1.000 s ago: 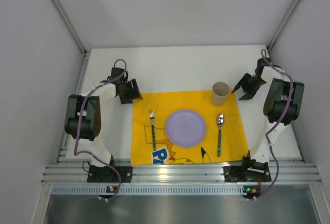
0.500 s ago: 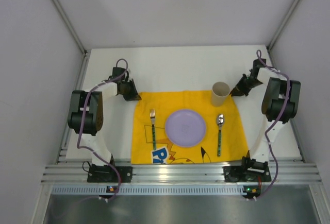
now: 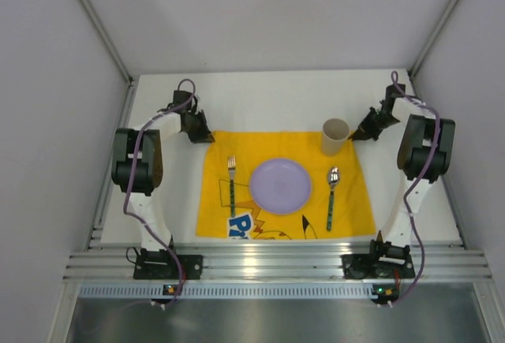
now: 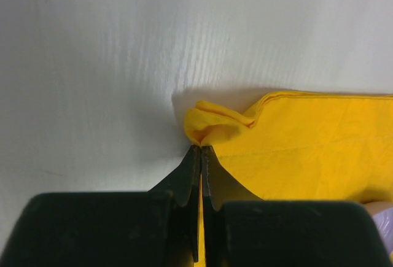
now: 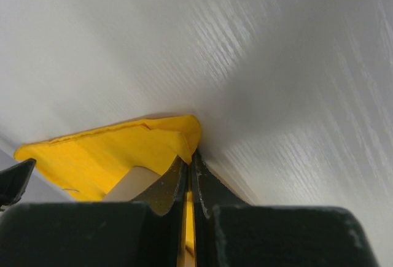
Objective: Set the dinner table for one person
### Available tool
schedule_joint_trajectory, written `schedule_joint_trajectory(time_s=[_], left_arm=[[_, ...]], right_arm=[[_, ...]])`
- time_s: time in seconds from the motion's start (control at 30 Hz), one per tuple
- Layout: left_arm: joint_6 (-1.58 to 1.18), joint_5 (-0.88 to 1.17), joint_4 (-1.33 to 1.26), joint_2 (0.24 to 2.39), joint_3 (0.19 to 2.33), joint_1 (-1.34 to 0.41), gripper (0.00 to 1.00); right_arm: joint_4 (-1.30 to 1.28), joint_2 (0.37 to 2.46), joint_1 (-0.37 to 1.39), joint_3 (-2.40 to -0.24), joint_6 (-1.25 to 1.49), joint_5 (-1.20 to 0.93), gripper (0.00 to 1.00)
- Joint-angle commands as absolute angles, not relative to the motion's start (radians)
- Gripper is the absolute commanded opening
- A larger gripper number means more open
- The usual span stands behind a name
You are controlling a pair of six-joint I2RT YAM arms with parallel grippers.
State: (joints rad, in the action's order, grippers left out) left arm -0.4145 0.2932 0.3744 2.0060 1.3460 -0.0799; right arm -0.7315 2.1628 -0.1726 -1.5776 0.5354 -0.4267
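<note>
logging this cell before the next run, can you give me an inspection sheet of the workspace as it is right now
surface: white dinner table with a yellow mat spread on it, bunched only at the two pinched far corners
job's things: purple plate mid-mat; fork to its left; spoon to its right; beige cup upright near the mat's far right corner
clutter: nothing seen
grippers: left gripper shut on the mat's far left corner; right gripper shut on its far right corner
cables: purple cables run along both arms, none lying on the mat
surroundings: plain pale walls on three sides; metal rail along the near edge
</note>
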Motion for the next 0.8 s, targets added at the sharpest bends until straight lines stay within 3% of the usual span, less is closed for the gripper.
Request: schedule_joint_trajectory(time_s=[0.0,0.5,0.53,0.57,0.67,0.7,0.73,0.77], left_arm=[[-0.393,0.224,0.406,2.046,1.408,-0.054,0.00],[-0.422,0.186,0.503,2.157,1.586,-0.008,0.00],[-0.426,0.175,0.509,2.155,1.588,-0.008,0.08],[-0.436,0.164,0.518,2.152,1.589,-0.008,0.28],[-0.455,0.082,0.561,2.126,1.577,-0.008,0.56],[-0.457,0.068,0.568,2.115,1.553,-0.006,0.86],[-0.459,0.057,0.568,2.100,1.540,-0.008,0.98],[-0.459,0.029,0.569,2.085,1.526,-0.008,0.98]], right_arm=[[-0.716,2.235,-0.155,-1.624,0.532,-0.336,0.00],[-0.709,2.281,-0.144,-1.730,0.561,-0.342,0.03],[-0.707,2.278,-0.144,-1.727,0.558,-0.345,0.08],[-0.706,2.269,-0.144,-1.720,0.557,-0.351,0.10],[-0.700,2.231,-0.144,-1.683,0.538,-0.353,0.18],[-0.689,2.214,-0.144,-1.668,0.529,-0.348,0.22],[-0.681,2.200,-0.144,-1.636,0.525,-0.347,0.28],[-0.677,2.163,-0.144,-1.620,0.519,-0.344,0.33]])
